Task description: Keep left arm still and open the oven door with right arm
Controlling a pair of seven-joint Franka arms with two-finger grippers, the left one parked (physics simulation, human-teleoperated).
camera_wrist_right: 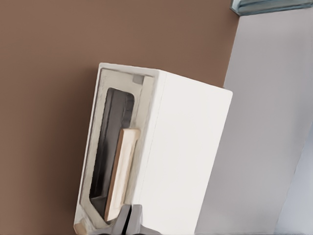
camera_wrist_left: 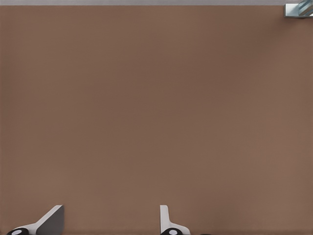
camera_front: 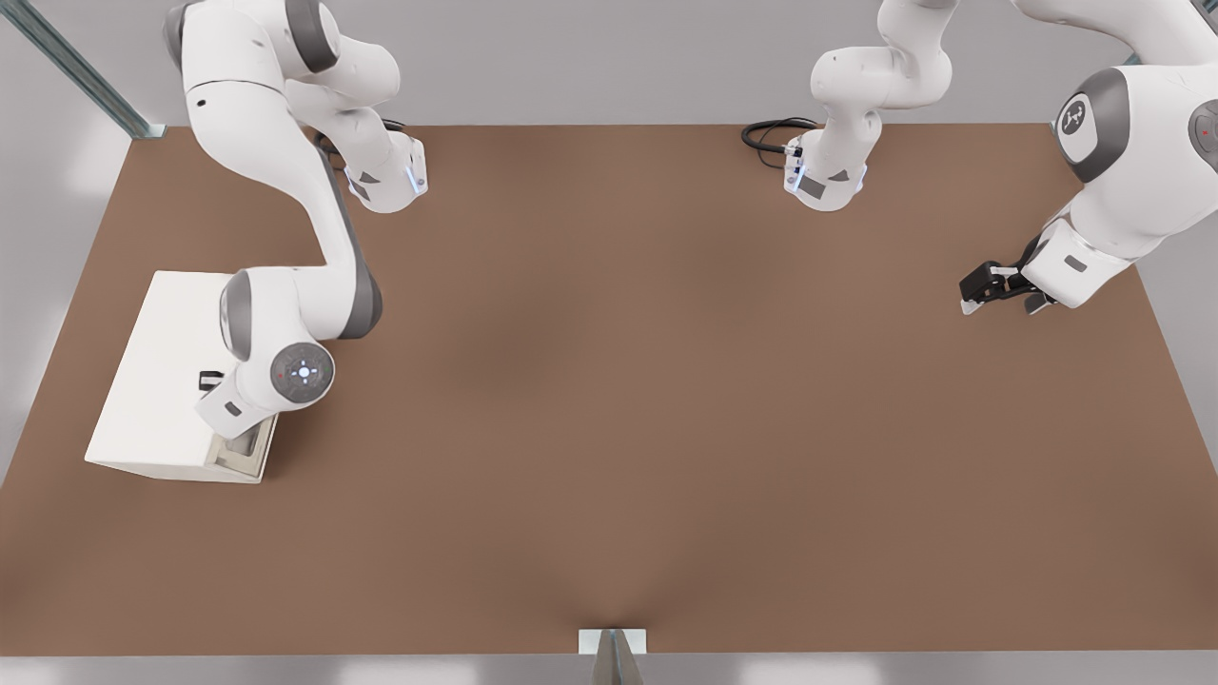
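Front view: claw (camera_wrist_right: 130, 220) hovers over oven door (camera_wrist_right: 111, 156), fingertips together.

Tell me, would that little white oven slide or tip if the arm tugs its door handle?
Perhaps it slides: the oven stands loose on the smooth table, nothing visibly bracing it. Tipping seems less likely, since it looks broad and low. The gripper is near the rigid-looking handle.

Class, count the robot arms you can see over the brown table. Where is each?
2: the right arm at the front view's left, its gripper by the oven door; the left arm at its right.
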